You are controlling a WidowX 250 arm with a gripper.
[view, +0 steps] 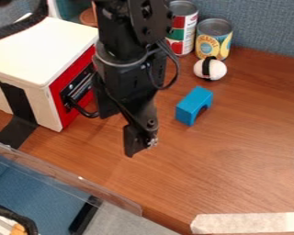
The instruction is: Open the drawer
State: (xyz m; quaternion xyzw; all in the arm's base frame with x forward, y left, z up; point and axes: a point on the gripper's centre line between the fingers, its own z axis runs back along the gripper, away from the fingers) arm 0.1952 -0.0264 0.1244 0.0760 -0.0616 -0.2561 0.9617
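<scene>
Drawer (81, 87) in red-fronted white box (36, 53) at ten o'clock, its black handle (82, 109) jutting toward end effector (119, 134). End effector near desk (235, 170) centre, tips apart, pointing down; contact with handle unclear. Blue block (189, 104) between two and three o'clock. White ball (216, 70) between one and two; cans (214, 37) between twelve and one.
</scene>
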